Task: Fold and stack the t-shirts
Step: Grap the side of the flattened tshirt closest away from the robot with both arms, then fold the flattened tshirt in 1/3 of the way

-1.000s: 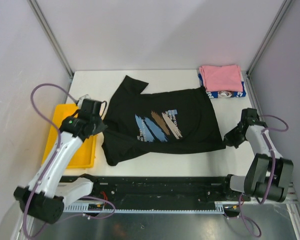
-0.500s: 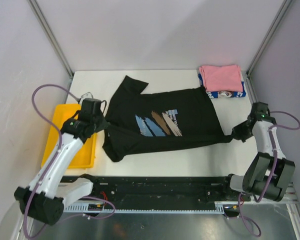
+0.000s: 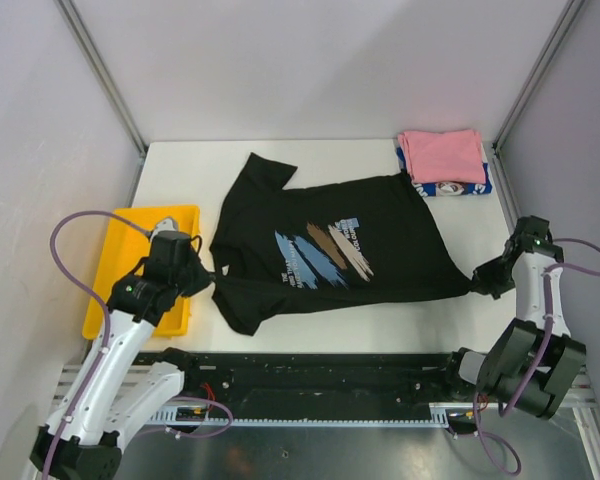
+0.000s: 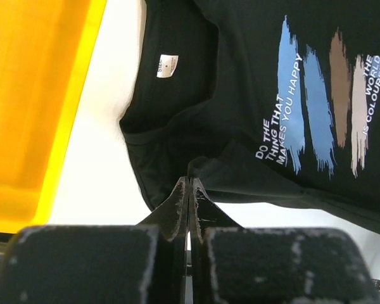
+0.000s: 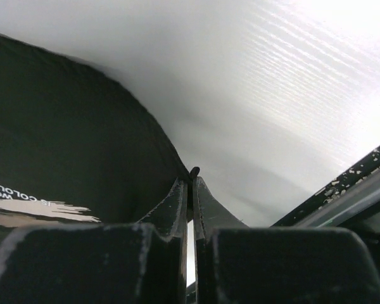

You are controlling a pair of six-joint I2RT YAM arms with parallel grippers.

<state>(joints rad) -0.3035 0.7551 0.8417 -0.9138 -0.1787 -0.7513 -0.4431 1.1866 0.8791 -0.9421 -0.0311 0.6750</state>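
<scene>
The black t-shirt (image 3: 330,250) with the blue, brown and cream print lies spread across the middle of the white table, stretched between my two grippers. My left gripper (image 3: 212,276) is shut on its near-left edge by the collar (image 4: 190,180). My right gripper (image 3: 477,280) is shut on its near-right hem corner (image 5: 191,174). The shirt also shows in the left wrist view (image 4: 272,82) and in the right wrist view (image 5: 63,139). The pink t-shirt (image 3: 442,155) lies folded on the folded blue-and-white t-shirt (image 3: 460,187) at the far right corner.
The yellow plastic tray (image 3: 130,250) sits at the table's left edge beside my left arm. Grey walls with metal posts close in the back and sides. A black rail (image 3: 320,375) runs along the near edge.
The left gripper has pulled toward the near edge, the right outward, holding the shirt. The shirt has been drawn flatter and wider across the table.
</scene>
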